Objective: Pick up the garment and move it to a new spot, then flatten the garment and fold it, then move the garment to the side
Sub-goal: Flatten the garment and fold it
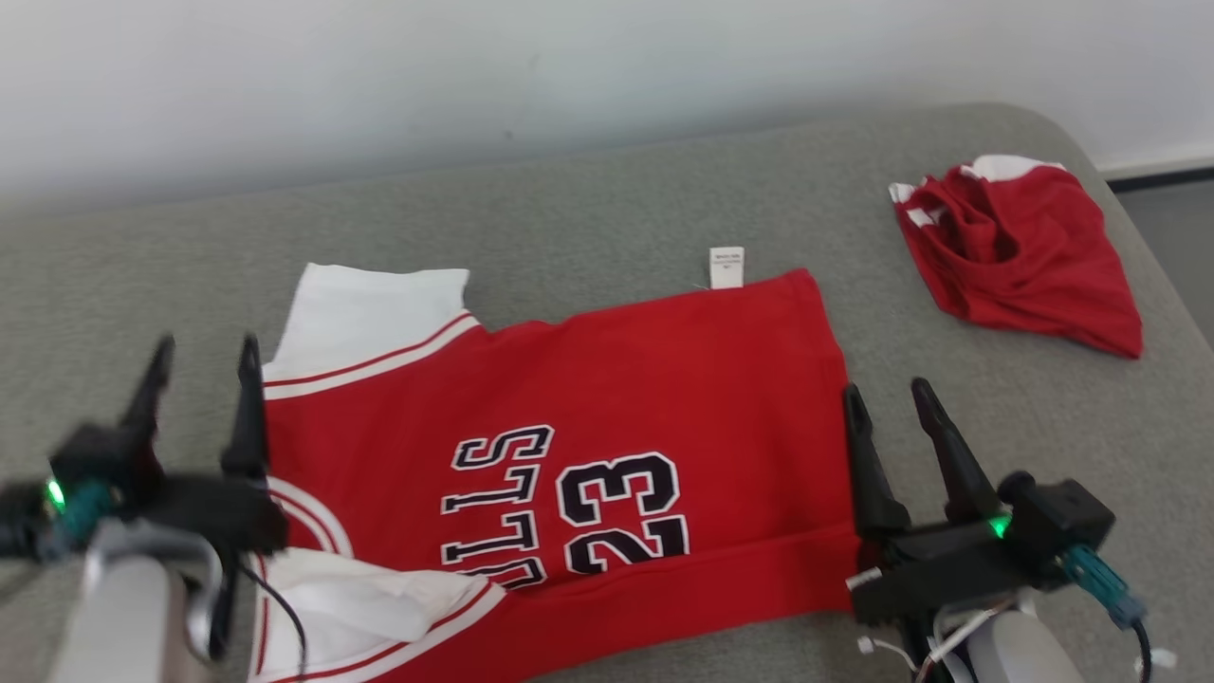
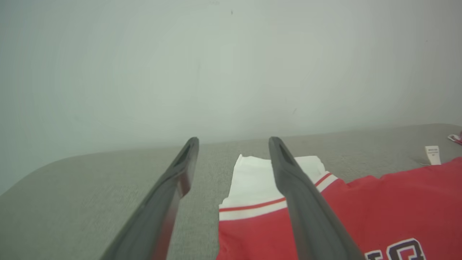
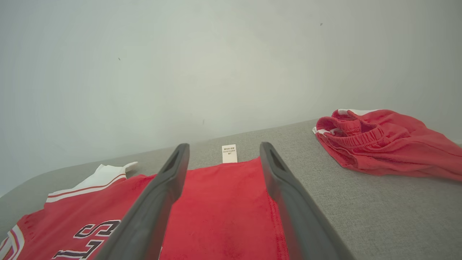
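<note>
Garment (image 1: 607, 417), a red jersey with white sleeves and dark "BULLS 23" lettering, lay spread across the middle of the grey fabric-covered tabletop (image 1: 588, 218), neck end toward my left, hem toward my right. Its near long edge was turned over onto the body as a red band. The near sleeve (image 1: 370, 593) was rumpled, the far sleeve (image 1: 365, 313) flat. A white care label (image 1: 726, 267) stuck out past the far edge, near the hem. My left claw (image 1: 207, 351) stood released at the neck end, fingers spread and holding nothing, with one finger over bare tabletop and the other over the shoulder edge beside the far sleeve. My right claw (image 1: 887, 391) was likewise released and empty at the hem's near corner, one finger over the hem, the other just outside it. Neither was in contact with the cloth. Crumpled red shorts (image 1: 1020, 251) lay well apart at the far right corner. A pale wall (image 1: 569, 76) stood behind.
</note>
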